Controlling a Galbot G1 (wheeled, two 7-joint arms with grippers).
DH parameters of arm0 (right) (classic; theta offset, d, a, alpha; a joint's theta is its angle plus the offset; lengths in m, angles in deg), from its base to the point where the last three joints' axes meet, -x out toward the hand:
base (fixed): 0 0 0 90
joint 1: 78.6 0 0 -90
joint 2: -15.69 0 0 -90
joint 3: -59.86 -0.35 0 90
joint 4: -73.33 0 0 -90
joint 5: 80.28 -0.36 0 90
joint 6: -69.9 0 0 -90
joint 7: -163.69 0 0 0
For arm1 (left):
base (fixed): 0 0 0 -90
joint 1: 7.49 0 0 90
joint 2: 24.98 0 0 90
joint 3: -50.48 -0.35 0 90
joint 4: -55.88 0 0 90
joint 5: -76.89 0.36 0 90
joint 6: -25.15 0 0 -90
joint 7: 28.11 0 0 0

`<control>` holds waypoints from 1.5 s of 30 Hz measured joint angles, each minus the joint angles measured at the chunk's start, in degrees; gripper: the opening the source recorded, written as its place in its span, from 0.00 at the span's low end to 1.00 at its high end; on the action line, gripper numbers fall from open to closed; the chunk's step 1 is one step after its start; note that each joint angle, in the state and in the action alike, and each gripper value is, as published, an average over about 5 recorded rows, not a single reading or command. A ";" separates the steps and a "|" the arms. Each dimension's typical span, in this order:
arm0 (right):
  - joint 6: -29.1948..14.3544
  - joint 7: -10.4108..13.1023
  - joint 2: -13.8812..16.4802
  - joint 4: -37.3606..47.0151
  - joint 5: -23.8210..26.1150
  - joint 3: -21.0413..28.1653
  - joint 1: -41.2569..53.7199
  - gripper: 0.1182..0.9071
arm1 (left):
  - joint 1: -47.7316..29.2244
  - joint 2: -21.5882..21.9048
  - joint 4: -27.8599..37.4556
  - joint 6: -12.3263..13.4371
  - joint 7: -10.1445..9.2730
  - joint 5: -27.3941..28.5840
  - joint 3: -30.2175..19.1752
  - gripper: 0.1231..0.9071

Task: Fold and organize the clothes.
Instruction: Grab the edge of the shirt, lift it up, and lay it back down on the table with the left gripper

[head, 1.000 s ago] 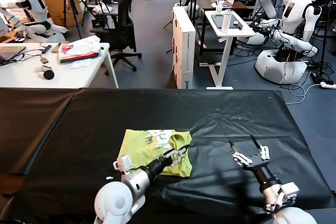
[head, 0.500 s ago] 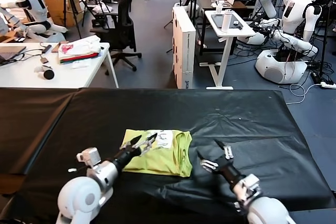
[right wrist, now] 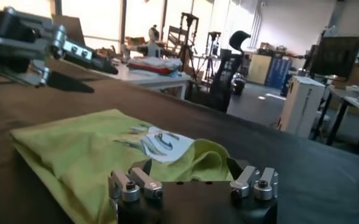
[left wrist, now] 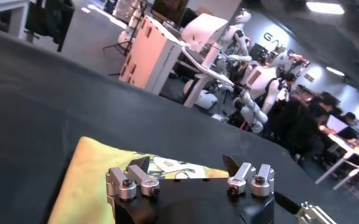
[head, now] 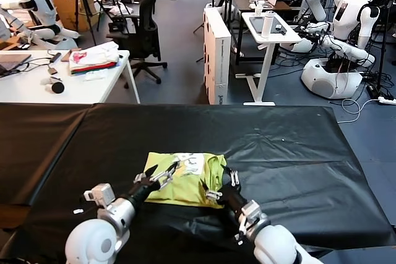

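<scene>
Item: folded lime T-shirt (head: 185,180), laid flat at centre of black tabletop (head: 291,146). Left hand (head: 162,174) spread open, empty, positioned over shirt's 9 o'clock edge. Right hand (head: 221,185) spread open, empty, positioned at shirt's 3 o'clock edge.

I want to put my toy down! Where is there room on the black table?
Bare black cloth lies right of the T-shirt, and more left of it. It's crowded around the shirt: the left gripper hovers over it and the right gripper crowds its right edge.
</scene>
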 joint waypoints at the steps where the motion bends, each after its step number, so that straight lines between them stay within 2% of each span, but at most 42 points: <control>1: 0.08 0.09 0.09 0.00 0.07 -0.57 -0.27 1.00 | 0.04 0.06 0.05 0.11 0.01 0.06 0.06 1.00; 9: -0.05 0.80 0.44 -0.83 -0.48 -7.91 -3.68 1.00 | 0.21 1.06 0.56 0.70 0.26 0.12 0.70 1.00; 12: -1.90 -0.23 0.34 -1.65 -2.49 -10.46 -5.31 1.00 | 0.42 1.66 1.17 1.33 0.96 0.14 1.41 1.00; 15: -5.05 -1.67 -0.08 -2.66 -5.79 -12.82 -7.22 1.00 | 0.82 2.54 2.09 3.42 2.65 1.26 2.25 1.00; 19: -8.36 -3.55 -0.97 -4.00 -10.30 -16.60 -10.37 1.00 | 1.60 3.80 4.01 9.09 4.68 5.11 2.68 1.00; 22: -9.29 -4.99 -1.43 -5.28 -13.00 -20.62 -13.74 1.00 | 1.86 4.18 6.22 15.36 4.87 7.77 2.57 1.00; 25: -9.48 -5.27 -1.64 -6.97 -14.74 -25.11 -17.48 1.00 | 1.65 3.83 8.75 21.11 4.76 10.10 2.10 1.00; 27: -9.33 -5.13 -1.79 -8.30 -15.80 -28.09 -19.82 1.00 | 1.36 3.38 10.38 23.60 4.64 10.69 1.68 1.00; 29: -9.13 -5.02 -1.94 -9.62 -16.64 -30.81 -21.80 1.00 | 1.09 2.83 11.90 25.04 4.54 10.12 1.38 1.00; 36: -8.97 -5.06 -2.61 -13.72 -17.44 -36.78 -26.08 1.00 | 0.30 0.92 15.84 26.32 4.03 4.27 1.46 1.00; 45: -9.01 -5.11 -2.78 -15.17 -17.45 -38.71 -27.30 1.00 | 1.02 0.30 17.47 26.65 3.95 -0.53 1.84 1.00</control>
